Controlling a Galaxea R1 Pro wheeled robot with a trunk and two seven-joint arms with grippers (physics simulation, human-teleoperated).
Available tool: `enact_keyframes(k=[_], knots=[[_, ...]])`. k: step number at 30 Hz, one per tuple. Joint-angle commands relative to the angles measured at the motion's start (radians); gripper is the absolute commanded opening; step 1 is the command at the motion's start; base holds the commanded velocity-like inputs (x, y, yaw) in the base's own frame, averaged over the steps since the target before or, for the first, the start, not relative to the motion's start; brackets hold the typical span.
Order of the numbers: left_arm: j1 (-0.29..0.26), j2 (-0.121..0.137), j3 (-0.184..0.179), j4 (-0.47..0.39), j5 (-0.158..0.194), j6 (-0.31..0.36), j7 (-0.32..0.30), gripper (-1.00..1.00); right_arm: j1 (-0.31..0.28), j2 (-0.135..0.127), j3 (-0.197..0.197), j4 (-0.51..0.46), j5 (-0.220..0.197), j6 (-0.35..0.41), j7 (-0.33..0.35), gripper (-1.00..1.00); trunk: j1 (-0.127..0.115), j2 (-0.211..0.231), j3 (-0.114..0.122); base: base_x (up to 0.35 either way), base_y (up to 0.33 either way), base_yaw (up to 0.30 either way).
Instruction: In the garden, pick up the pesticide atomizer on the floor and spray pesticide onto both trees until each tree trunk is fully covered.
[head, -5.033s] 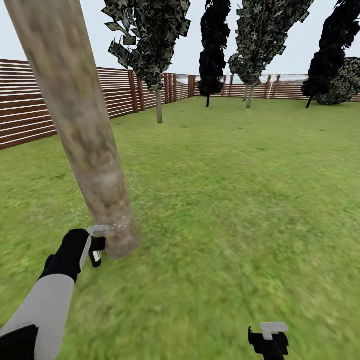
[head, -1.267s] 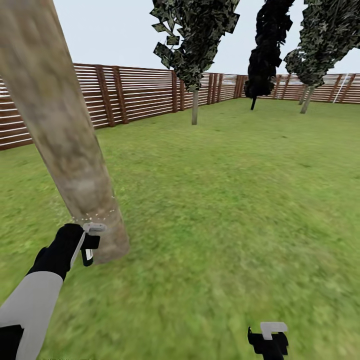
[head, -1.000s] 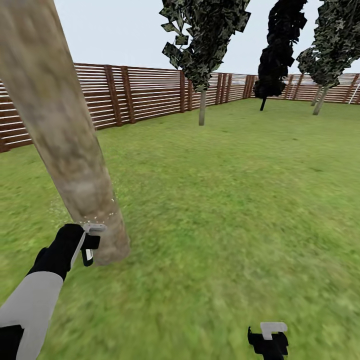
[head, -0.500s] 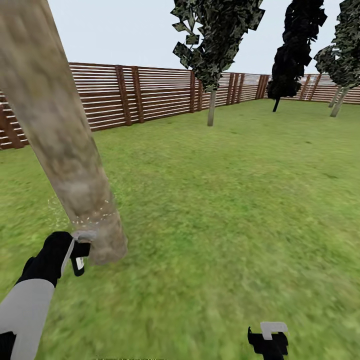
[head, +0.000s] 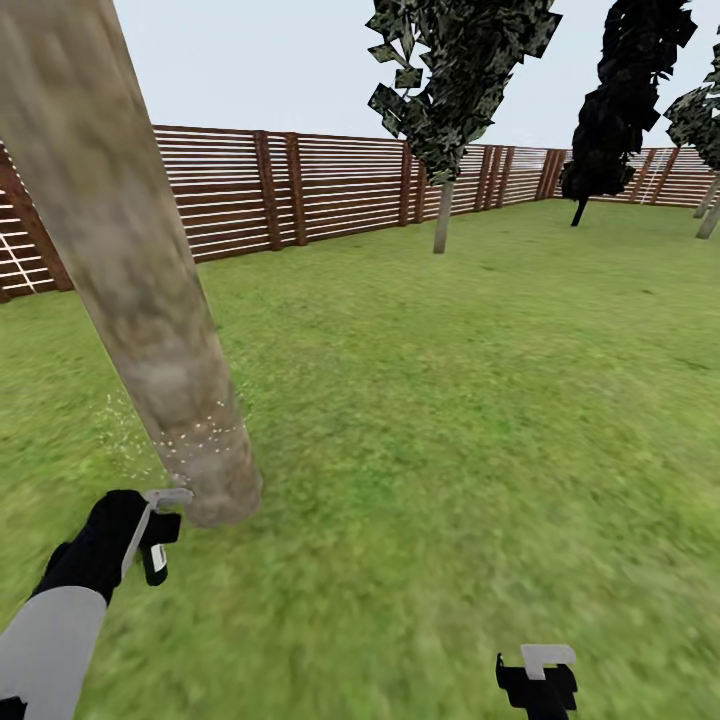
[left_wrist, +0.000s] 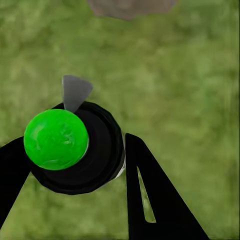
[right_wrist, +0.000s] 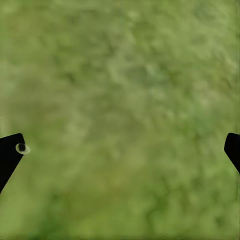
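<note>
A thick pale grey-brown tree trunk (head: 130, 270) leans up from the lawn at the left of the head view, with fine white specks around its base. My left gripper (head: 150, 525) sits just beside that base, shut on the pesticide atomizer (head: 160, 510). In the left wrist view the atomizer (left_wrist: 75, 150) is a black round body with a green cap and a grey nozzle, between the black fingers (left_wrist: 150, 200), and the trunk's foot (left_wrist: 131, 6) lies just beyond. My right gripper (head: 537, 680) hangs low at the right, open over bare grass (right_wrist: 120, 120).
A brown slat fence (head: 300, 190) rings the lawn. A leafy tree on a thin trunk (head: 443, 215) stands by the far fence, with a black cone-shaped cypress (head: 625, 100) to its right. Open lawn (head: 480, 400) stretches to the right of the thick trunk.
The camera has turned left, sliding the fence and far trees rightward. My left gripper with the atomizer sank slightly lower by the trunk's base. White specks have spread around the base.
</note>
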Motion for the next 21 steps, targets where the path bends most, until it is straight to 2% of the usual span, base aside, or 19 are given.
enact_keyframes(k=[1, 3, 6, 8, 14, 18, 21], knots=[[-0.001, -0.022, 0.002, -0.001, -0.022, 0.003, -0.007, -1.00, -0.001, 0.000, -0.007, 0.000, 0.011, -0.002, -0.004, 1.00, 0.000, 0.000, -0.001, 0.000, 0.000, 0.000], [-0.001, -0.032, 0.006, -0.001, -0.023, 0.003, -0.004, -1.00, -0.001, 0.000, -0.008, 0.000, 0.011, -0.002, -0.004, 1.00, 0.000, 0.000, -0.001, 0.000, 0.000, 0.000], [-0.001, -0.022, 0.009, -0.003, -0.023, 0.002, -0.002, -1.00, -0.001, 0.000, -0.008, 0.000, 0.011, -0.002, -0.004, 1.00, 0.000, 0.000, -0.001, 0.015, -0.010, 0.000], [0.000, -0.026, 0.008, -0.004, -0.022, 0.001, -0.002, -1.00, -0.001, 0.000, -0.008, 0.000, 0.011, -0.002, -0.004, 1.00, 0.000, 0.000, -0.001, 0.122, -0.140, 0.000], [0.000, -0.034, 0.012, -0.004, -0.022, -0.023, 0.002, -1.00, -0.001, 0.001, -0.008, 0.000, 0.011, -0.002, -0.004, 1.00, 0.000, 0.000, -0.001, 0.159, -0.219, 0.000], [0.000, -0.033, 0.009, -0.007, -0.022, -0.025, 0.003, -1.00, -0.001, 0.002, -0.007, 0.000, 0.011, -0.002, -0.004, 1.00, 0.000, 0.000, -0.001, 0.021, -0.268, 0.007], [0.000, -0.032, 0.010, -0.007, -0.022, -0.025, 0.003, -1.00, -0.001, 0.002, -0.007, 0.000, 0.011, -0.002, -0.004, 1.00, 0.000, 0.000, -0.001, 0.001, -0.272, 0.203]])
